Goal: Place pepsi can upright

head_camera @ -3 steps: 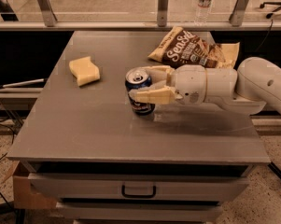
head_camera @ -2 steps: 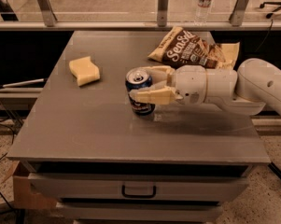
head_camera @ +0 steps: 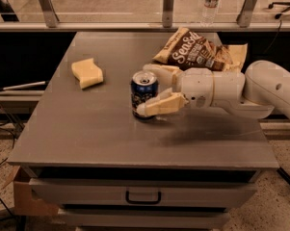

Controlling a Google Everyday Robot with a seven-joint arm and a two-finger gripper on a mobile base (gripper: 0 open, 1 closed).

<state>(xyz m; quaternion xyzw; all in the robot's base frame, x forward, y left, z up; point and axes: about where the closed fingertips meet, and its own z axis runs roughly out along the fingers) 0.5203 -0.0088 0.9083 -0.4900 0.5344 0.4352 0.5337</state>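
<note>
Glass panels on metal posts back the grey, matte worktop [head_camera: 77, 134], whose drawer front sits below. At the left lies a yellow sponge [head_camera: 87, 72], soft-looking and wavy-edged. Near the middle the pepsi can [head_camera: 143, 93] stands upright on its base, a smooth dark blue cylinder with its silver top facing up. The gripper [head_camera: 144, 91] is open around it from the right, one cream finger across the can's near side and the other behind it. Compared with a second ago, the can has not moved, but the gripper has opened. That suggests the can is already set down and the task is close to done, with only the withdrawal left. Farther right, a crinkled brown chip bag [head_camera: 195, 52] lies behind the glossy white arm [head_camera: 250, 88].
</note>
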